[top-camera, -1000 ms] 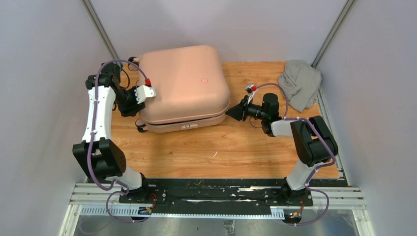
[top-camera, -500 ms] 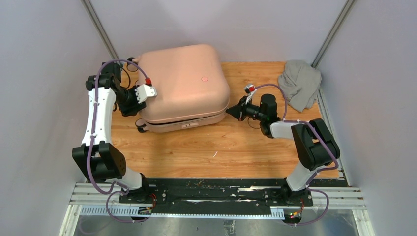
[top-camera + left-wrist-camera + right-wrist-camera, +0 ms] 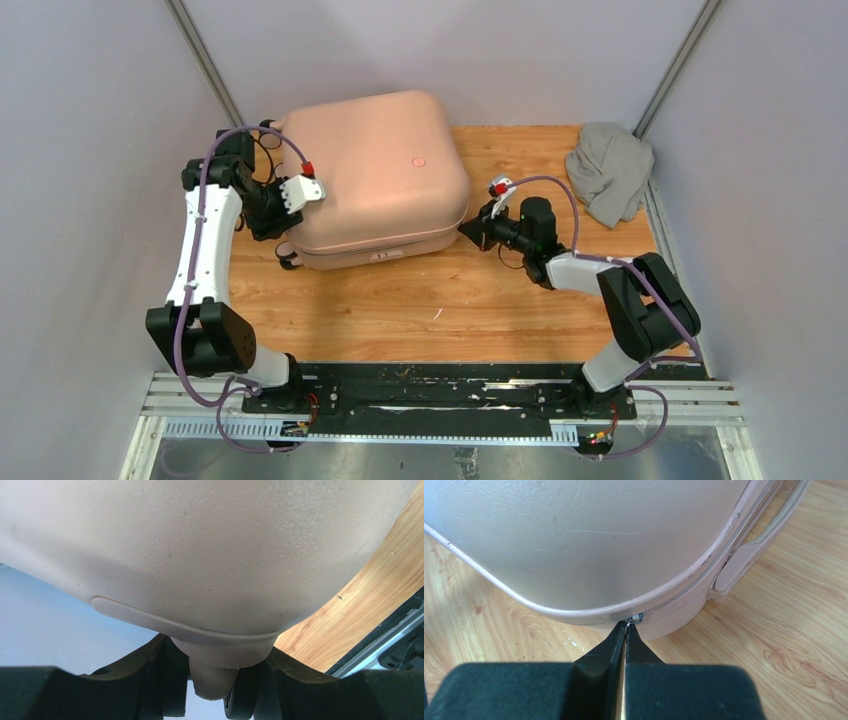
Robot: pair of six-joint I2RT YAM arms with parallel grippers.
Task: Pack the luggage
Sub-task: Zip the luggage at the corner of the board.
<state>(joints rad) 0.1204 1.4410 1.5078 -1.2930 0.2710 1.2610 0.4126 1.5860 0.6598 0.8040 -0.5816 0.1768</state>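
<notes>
The luggage, a pale pink hard-shell suitcase, lies closed on the wooden table at the back left, with a small round emblem on top. My left gripper is at its left side. In the left wrist view the left gripper is shut on a pink nub under the shell. My right gripper touches the right front corner. In the right wrist view the right gripper is shut, its tips pinching the metal zipper pull on the seam.
A crumpled grey cloth lies at the back right by the wall. A black caster wheel sticks out at the suitcase's front left. The pink side handle runs along the lower shell. Walls enclose the table on three sides.
The right gripper's jaws have closed on the zipper pull and moved slightly towards the suitcase corner. The left arm has shifted a little to the right, with its grip unchanged.
</notes>
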